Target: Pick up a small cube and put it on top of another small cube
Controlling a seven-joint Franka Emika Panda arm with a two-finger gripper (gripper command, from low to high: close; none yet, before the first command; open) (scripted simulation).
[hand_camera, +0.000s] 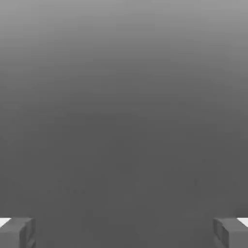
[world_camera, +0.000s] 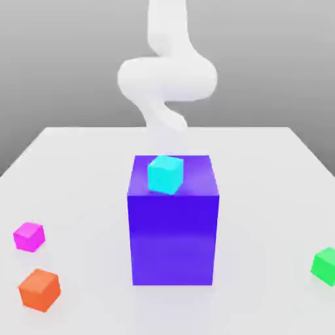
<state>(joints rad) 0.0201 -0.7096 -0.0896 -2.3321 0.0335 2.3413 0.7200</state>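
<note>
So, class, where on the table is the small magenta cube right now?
The small magenta cube sits on the table at the exterior view's left, just above the orange cube and left of the big blue block.

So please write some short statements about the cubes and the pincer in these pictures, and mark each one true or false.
1. A cyan cube sits on top of the big blue-violet block. True.
2. The magenta-pink cube is stacked on the orange cube. False: both lie apart on the table, at the exterior view's left.
3. The green cube lies at the exterior view's right. True.
4. The pincer is shut on the magenta-pink cube. False: in the hand view its fingers stand wide apart with nothing between them.
5. The blue-violet block is smaller than the orange cube. False: it is far bigger.
</note>
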